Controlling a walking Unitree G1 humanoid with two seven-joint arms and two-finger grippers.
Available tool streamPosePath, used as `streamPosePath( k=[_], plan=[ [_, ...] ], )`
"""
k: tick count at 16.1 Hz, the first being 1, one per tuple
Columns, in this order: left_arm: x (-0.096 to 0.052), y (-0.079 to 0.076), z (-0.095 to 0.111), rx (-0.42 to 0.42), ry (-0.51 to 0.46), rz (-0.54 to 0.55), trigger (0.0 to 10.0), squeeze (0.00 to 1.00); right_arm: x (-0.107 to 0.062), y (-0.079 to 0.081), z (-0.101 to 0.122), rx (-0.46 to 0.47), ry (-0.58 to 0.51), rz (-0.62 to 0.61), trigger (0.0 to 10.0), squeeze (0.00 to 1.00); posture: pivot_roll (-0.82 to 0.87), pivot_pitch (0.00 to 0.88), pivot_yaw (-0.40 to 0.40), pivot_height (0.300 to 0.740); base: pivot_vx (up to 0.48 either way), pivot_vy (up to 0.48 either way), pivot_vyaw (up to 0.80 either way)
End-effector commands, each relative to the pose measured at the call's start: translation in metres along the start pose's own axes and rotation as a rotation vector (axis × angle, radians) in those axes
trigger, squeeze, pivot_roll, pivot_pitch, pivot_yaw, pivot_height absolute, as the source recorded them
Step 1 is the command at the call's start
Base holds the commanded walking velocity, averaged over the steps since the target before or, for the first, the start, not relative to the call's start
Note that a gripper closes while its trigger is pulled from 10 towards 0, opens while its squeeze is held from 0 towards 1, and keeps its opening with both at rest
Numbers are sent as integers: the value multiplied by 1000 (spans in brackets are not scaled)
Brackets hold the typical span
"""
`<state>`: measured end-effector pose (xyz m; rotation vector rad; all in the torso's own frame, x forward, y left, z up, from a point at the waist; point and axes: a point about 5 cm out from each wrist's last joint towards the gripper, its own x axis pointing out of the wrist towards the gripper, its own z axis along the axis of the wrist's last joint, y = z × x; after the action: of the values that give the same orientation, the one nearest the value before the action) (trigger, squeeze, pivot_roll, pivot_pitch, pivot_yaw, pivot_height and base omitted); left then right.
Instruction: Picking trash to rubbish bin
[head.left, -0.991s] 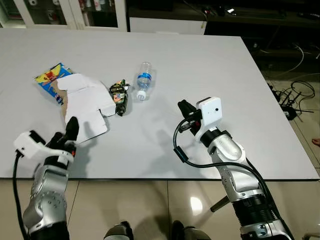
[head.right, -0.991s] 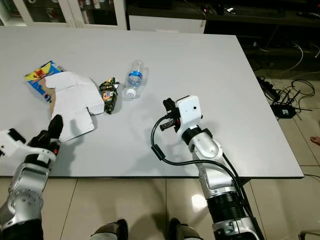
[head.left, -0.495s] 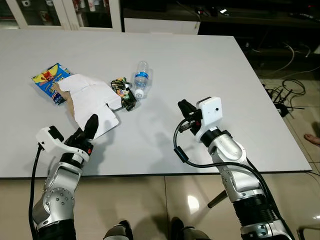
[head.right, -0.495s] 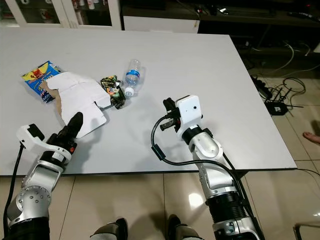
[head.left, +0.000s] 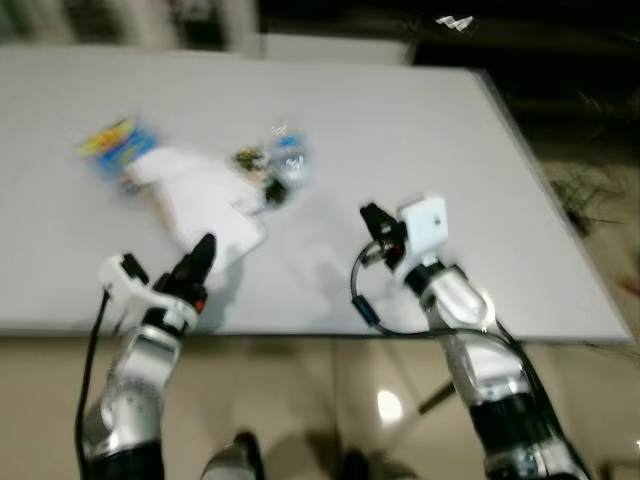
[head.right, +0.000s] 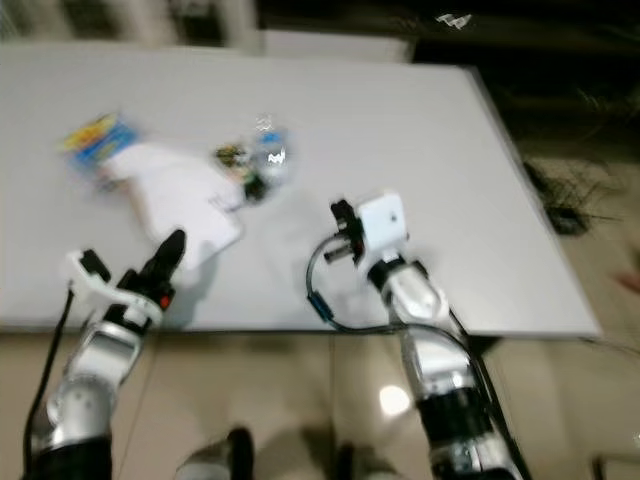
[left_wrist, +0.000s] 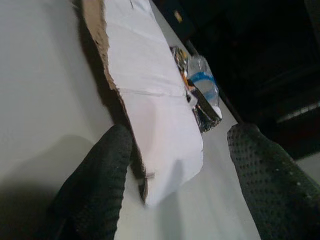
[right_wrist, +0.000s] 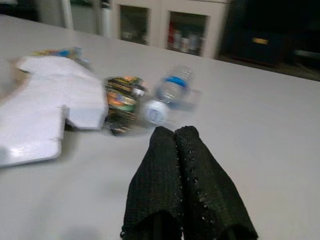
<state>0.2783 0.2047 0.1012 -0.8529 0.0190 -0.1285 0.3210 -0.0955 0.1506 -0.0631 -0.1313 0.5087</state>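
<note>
The left claw (left_wrist: 175, 185) sat wide apart at the near edge of the flattened white carton (head.left: 205, 195) on the desk (head.left: 400, 130), lining up the first pick; next it needed to close on that edge. At the carton's two o'clock lay a snack wrapper (right_wrist: 121, 100) touching a water bottle (right_wrist: 172, 92), crowding it. The right claw (right_wrist: 187, 195), pressed together, hovered at four o'clock.

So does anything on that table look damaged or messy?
Yes. The white cardboard piece has a ragged brown torn edge, and a crumpled wrapper and a plastic bottle on its side lie beside it on the table.
</note>
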Motion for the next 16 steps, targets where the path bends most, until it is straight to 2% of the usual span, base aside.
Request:
streamPosePath(
  k=[1,8,10,13,14,15,16],
  plan=[
    [-8,16,-16,-27,75,82,0,0,-2,-2,-1,2,8,-7,10000,0,-25,163,-53,740,0,0,0],
    [-10,16,-17,-28,71,84,0,0,-4,-1,-3,17,37,22,10000,0,-29,168,-54,740,0,0,0],
    [-9,18,-15,-23,65,90,0,0,-7,-3,-7,60,102,107,10000,0,-32,169,-54,740,0,0,0],
    [-9,18,-15,-5,75,87,0,0,-12,-8,-11,48,150,187,10000,0,-38,168,-56,740,0,0,0],
    [-9,19,-17,19,98,107,3412,0,-13,-9,-13,46,162,195,10000,0,-38,168,-56,740,0,0,0],
    [-8,19,-17,42,96,117,10000,0,-14,-9,-13,47,168,199,10000,0,-38,168,-56,740,0,0,0],
    [-9,19,-15,61,91,141,10000,592,-14,-8,-12,53,174,208,10000,0,-40,170,-59,740,0,0,0]
  ],
)
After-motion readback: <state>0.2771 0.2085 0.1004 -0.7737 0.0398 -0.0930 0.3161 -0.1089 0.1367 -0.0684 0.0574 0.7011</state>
